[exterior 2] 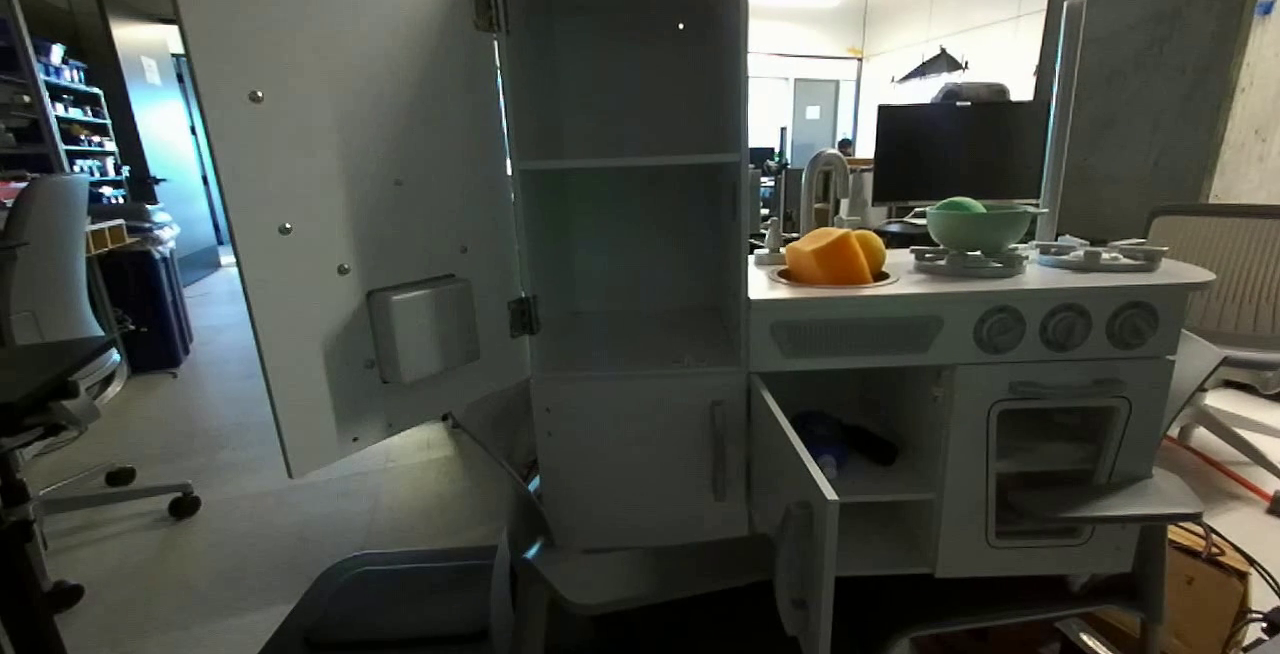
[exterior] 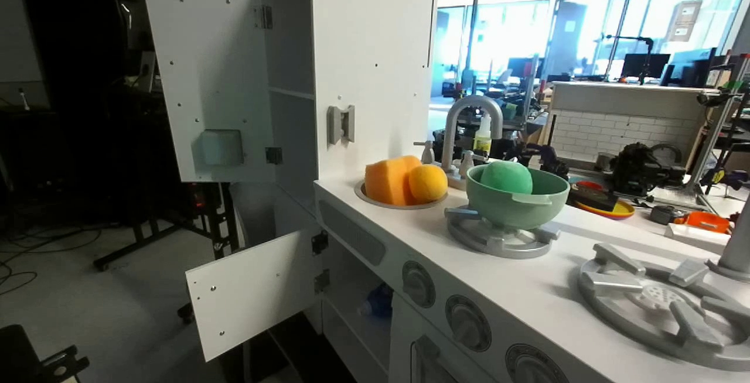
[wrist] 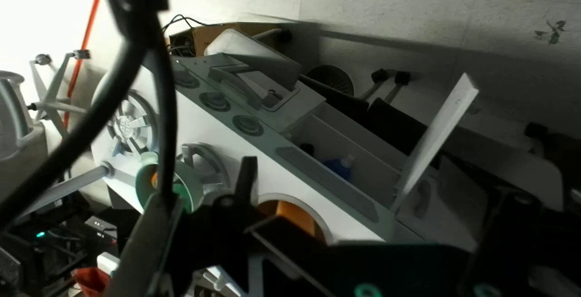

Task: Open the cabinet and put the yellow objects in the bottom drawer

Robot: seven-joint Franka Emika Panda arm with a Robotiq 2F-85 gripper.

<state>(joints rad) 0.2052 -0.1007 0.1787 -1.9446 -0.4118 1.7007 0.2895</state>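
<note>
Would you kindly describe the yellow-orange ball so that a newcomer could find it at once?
On the white toy-kitchen countertop, look for the curved grey tap. In the round grey-rimmed sink beside it sits the yellow-orange ball, next to a larger blocky orange object. The ball is the smaller, rounder of the two.

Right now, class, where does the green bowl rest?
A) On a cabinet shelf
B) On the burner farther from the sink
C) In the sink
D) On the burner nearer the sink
D: both exterior views show the green bowl sitting over the burner beside the sink.
</note>
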